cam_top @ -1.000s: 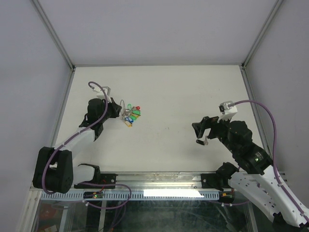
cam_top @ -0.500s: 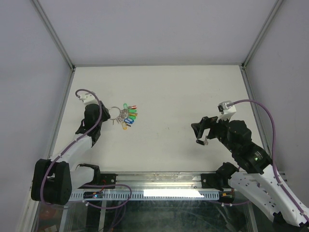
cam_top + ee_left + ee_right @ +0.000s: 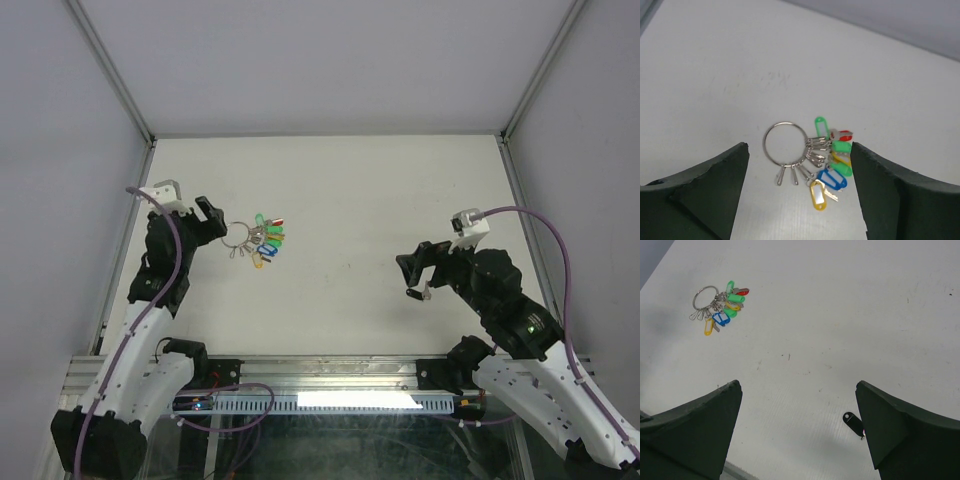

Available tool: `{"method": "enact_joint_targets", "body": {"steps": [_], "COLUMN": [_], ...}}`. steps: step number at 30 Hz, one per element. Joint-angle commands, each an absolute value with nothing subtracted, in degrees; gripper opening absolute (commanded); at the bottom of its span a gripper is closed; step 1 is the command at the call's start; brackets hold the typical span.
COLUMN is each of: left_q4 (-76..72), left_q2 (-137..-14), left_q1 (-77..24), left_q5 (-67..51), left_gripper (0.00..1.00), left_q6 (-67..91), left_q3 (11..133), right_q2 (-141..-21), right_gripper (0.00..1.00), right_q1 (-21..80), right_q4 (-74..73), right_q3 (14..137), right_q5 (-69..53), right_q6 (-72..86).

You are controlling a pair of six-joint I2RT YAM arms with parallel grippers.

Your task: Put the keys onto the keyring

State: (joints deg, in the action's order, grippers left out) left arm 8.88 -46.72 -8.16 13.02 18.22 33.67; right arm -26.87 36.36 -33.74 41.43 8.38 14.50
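The keyring (image 3: 764, 144), a thin silver wire ring, lies flat on the white table with small keys fanned from its right side. Their tags are green (image 3: 820, 125), blue (image 3: 832, 181) and yellow (image 3: 817, 195). A red-tagged key (image 3: 842, 135) lies at the top of the bunch; whether it is threaded on I cannot tell. My left gripper (image 3: 212, 222) is open just left of the keyring (image 3: 249, 236), holding nothing. A black-tagged key (image 3: 853, 424) lies alone on the table beside the right finger of my open right gripper (image 3: 798, 385), (image 3: 412, 278).
The white table (image 3: 340, 190) is bounded by grey walls with metal frame posts at the back corners. A metal rail and cable tray (image 3: 330, 385) run along the near edge between the arm bases.
My left gripper has let go of the keyring, opened wide and pulled back to the left. The keyring now lies free on the table. The right arm has not moved.
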Motion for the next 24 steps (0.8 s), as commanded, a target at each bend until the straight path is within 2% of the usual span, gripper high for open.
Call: {"method": "enact_joint_targets", "body": {"steps": [1,5,8,13,24], "left_q4": [16.09,20.32,21.59,22.95,24.81], "left_q2": [-39.20,-33.76,-28.33,-20.10,-22.26], "left_q1": [-7.85,-7.90,-7.83,-7.86,-7.86], "left_q5": [5.70,0.19,-0.81,4.67,7.71], "left_gripper": [0.85,0.98,0.99,0.99,0.99], "left_q6": [13.01,11.52,12.71,15.02,15.26], "left_q3": [39.56,39.93,37.69,35.45,36.14], "right_q2": [-25.77,-25.62,-25.82,-25.47,-26.59], "right_gripper": [0.99,0.99,0.99,0.99,0.99], "right_q1": [36.26,36.21,36.25,36.22,36.26], "right_q4": [-31.21,-31.61,-31.79,-32.88,-32.98], "right_q3": [44.04,44.93,44.67,44.01,44.11], "right_q5": [9.64,10.18,9.25,9.90,8.84], "right_q6": [12.21,11.43,11.69,13.12,12.80]}}
